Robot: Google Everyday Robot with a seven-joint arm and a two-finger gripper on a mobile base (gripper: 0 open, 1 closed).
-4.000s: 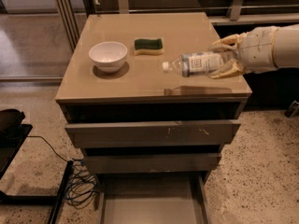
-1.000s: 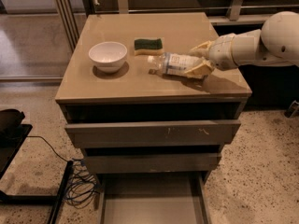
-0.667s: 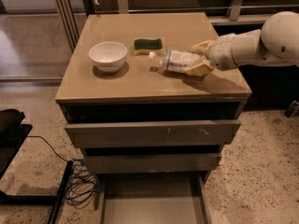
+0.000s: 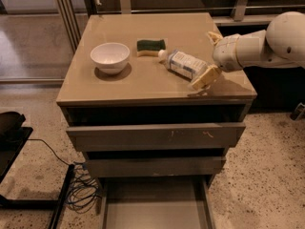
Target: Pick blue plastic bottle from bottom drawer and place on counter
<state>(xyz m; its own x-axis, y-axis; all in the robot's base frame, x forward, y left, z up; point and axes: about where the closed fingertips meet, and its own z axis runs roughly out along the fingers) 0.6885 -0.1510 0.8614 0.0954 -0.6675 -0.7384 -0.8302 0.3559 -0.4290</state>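
The blue plastic bottle (image 4: 183,64) lies on its side on the counter (image 4: 143,86), right of centre, with its white cap pointing left toward the sponge. My gripper (image 4: 208,57) is just right of the bottle's base, over the counter's right part. It is open: one tan finger stands up behind the bottle and the other (image 4: 205,78) is in front of it, against its base. The bottom drawer (image 4: 155,209) is pulled out below, and its grey floor shows nothing on it.
A white bowl (image 4: 110,57) stands on the counter's left part. A green sponge (image 4: 151,46) lies behind the bottle's cap. The two upper drawers (image 4: 155,136) stand slightly out. A black stand and cables (image 4: 78,197) lie on the floor at left.
The gripper has opened and let go of the bottle, which now rests on the counter. The gripper has not yet drawn back.
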